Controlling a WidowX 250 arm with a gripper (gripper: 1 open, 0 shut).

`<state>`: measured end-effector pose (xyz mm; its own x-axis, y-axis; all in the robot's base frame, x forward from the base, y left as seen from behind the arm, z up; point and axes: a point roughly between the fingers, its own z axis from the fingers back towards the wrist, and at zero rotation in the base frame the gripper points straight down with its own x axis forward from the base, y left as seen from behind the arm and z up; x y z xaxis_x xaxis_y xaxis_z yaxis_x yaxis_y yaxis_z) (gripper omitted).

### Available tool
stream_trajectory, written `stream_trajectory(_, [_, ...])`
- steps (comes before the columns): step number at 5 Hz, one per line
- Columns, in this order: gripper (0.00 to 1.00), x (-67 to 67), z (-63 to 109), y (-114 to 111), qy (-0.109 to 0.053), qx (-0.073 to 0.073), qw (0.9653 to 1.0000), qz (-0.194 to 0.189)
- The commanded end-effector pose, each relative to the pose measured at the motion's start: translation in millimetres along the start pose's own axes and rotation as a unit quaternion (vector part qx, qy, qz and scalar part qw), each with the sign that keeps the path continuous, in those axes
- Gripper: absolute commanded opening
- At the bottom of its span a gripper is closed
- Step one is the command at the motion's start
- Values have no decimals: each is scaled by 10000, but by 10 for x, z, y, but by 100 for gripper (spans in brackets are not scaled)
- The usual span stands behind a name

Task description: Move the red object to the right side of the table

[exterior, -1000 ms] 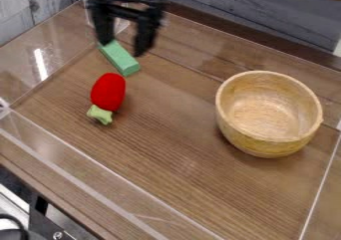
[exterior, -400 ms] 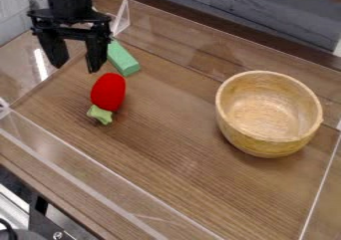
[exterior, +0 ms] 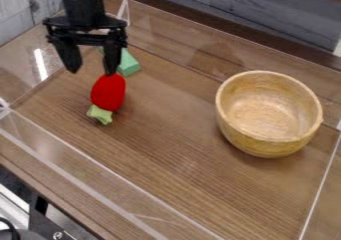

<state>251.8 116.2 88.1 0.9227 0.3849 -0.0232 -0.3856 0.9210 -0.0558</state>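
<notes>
From where I stand, the red toy (exterior: 108, 92) lies on the left part of the table (exterior: 167, 174), its leafy stub (exterior: 100, 115) pointing toward the near edge, the bowl (exterior: 268, 112) well off to its right. The gripper (exterior: 91, 65) hangs just beyond it, fingers spread apart, and I see nothing between them. The toy looks light, probably plastic or stuffed; I can't tell how much it would give. If its skin is smooth and hard, that rounded body could squirt out of a pinch near the end. I'd take it across the fat middle of the red, one finger each side, and leave the stub alone, since it's thin and might bend or twist.
</notes>
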Motion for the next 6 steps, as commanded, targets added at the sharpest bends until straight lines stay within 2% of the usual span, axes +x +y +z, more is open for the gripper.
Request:
stream_trajectory(1, [100,54,18,-80,-151,-16,9997,209])
stream_trajectory(2, [100,88,-15,-112,-223,-11,9988,434])
stream_trajectory(4, [100,225,-130,84,-383,81,9987,340])
stream_trajectory(6, [100,232,-329,234,-471,128,9972,565])
